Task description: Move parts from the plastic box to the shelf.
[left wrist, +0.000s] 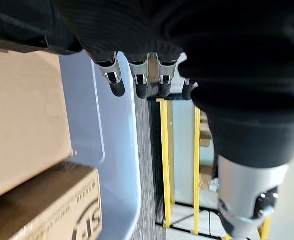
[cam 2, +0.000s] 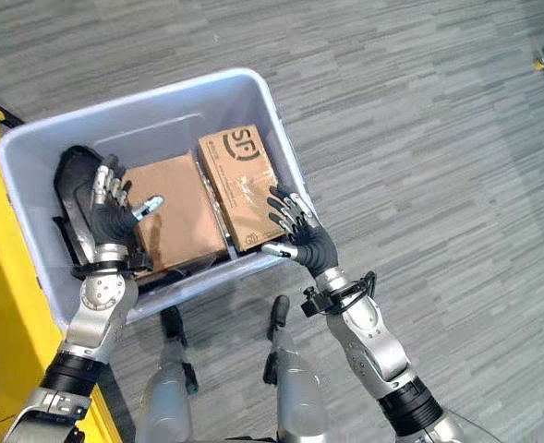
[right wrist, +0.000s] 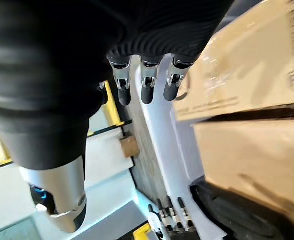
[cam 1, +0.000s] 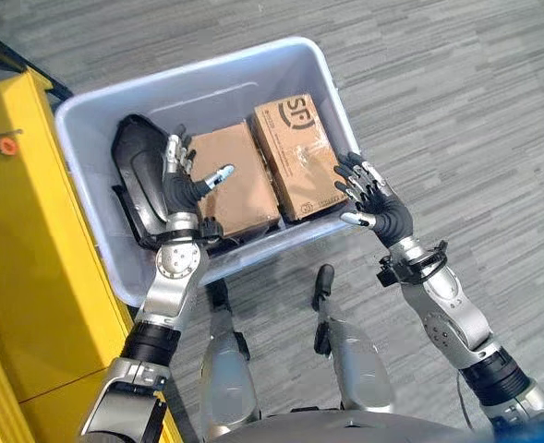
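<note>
From the left eye view we see two brown cardboard boxes (cam 1: 267, 171) side by side in the pale plastic box (cam 1: 96, 148), a black part (cam 1: 138, 180) at its left wall. Our left hand (cam 1: 181, 185) and right hand (cam 1: 368, 194) hover, fingers spread. The left wrist view shows yellow shelf (left wrist: 164, 160) posts beyond straight fingers (left wrist: 139, 82)
</note>
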{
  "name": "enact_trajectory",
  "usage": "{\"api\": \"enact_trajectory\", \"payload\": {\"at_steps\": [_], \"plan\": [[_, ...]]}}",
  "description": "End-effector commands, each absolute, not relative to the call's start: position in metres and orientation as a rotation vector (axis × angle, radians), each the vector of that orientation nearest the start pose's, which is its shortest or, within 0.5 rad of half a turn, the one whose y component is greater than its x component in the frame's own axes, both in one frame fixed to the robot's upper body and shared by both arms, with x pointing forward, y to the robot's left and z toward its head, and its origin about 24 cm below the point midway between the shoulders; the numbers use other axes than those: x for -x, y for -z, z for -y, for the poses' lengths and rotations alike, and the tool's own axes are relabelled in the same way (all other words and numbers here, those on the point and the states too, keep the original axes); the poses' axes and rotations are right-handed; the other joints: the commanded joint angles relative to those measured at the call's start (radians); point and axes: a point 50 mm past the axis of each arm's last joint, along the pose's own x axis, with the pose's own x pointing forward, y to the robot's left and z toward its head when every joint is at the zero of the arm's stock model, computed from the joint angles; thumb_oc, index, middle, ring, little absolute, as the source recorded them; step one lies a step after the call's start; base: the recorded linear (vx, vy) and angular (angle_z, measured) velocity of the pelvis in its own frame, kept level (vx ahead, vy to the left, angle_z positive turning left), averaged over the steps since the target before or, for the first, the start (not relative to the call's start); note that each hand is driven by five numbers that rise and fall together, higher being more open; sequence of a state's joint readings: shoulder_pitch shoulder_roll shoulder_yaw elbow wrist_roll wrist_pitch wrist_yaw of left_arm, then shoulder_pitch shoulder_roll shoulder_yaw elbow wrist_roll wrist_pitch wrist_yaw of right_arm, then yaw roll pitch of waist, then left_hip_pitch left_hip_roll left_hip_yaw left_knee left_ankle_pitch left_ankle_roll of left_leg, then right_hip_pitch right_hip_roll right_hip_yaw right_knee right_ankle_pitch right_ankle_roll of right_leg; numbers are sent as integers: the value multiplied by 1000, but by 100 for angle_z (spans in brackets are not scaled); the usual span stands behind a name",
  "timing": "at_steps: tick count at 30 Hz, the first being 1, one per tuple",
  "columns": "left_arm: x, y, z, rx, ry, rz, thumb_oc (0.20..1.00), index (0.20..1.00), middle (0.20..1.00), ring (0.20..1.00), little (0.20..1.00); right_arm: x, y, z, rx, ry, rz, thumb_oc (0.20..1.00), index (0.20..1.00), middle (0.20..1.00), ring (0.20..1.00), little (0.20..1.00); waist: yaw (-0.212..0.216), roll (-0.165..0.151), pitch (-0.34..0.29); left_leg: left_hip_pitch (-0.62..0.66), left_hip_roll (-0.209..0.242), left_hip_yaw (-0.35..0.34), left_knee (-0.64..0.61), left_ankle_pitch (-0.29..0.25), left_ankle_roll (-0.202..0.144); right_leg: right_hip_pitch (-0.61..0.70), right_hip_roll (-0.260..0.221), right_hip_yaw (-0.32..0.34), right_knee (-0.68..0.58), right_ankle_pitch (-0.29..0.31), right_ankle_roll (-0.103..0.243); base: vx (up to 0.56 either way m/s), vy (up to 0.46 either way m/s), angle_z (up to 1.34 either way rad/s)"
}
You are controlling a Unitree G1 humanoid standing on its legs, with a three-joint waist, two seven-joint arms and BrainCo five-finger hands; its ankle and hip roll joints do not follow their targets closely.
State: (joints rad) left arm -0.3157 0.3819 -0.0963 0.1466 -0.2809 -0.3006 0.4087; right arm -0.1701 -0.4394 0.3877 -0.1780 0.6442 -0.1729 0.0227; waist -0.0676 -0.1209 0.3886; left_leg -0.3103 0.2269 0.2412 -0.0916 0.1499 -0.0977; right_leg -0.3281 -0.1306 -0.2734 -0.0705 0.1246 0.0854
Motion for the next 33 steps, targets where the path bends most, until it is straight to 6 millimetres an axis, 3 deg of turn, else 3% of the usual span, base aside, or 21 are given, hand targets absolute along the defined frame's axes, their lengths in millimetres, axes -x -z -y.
{"api": "enact_trajectory", "payload": {"at_steps": [1, 13, 16, 17, 33], "plan": [[-300, -164, -226, -91, -384, 636, 1000, 1000, 1000, 1000, 1000, -252, -153, 116, -328, -508, 480, 1000, 1000, 1000, 1000, 1000, 5, -43, 12, 60, 56, 6, 10, -44, -47, -52, -83, -21, 72, 9, 75, -25, 8, 4], [-292, -183, -249, -133, -598, 735, 1000, 1000, 1000, 1000, 1000, -250, -152, 118, -360, -499, 484, 1000, 1000, 1000, 1000, 1000, 14, -90, 47, 24, 64, -20, 8, -56, -61, -46, -68, -35, 36, 12, 86, 4, 2, 2], [-290, -182, -251, -130, -608, 740, 1000, 1000, 1000, 1000, 1000, -250, -151, 118, -360, -499, 481, 1000, 1000, 1000, 1000, 1000, 19, -102, 58, 12, 61, -17, 8, -36, -54, -52, -71, -48, 33, 29, 75, -19, -1, 13], [-289, -181, -252, -136, -610, 736, 1000, 1000, 1000, 1000, 1000, -250, -151, 118, -361, -498, 479, 1000, 1000, 1000, 1000, 1000, 21, -101, 53, 19, 64, -26, 8, -55, -61, -42, -66, -42, 30, 16, 86, -16, -4, 12], [-280, -179, -263, -187, -673, 740, 1000, 1000, 1000, 1000, 1000, -251, -149, 115, -359, -515, 462, 1000, 1000, 1000, 1000, 1000, 54, -127, 72, -11, 61, -52, 6, -52, -64, -15, -66, -76, -3, 31, 92, -5, 8, 5]]}}
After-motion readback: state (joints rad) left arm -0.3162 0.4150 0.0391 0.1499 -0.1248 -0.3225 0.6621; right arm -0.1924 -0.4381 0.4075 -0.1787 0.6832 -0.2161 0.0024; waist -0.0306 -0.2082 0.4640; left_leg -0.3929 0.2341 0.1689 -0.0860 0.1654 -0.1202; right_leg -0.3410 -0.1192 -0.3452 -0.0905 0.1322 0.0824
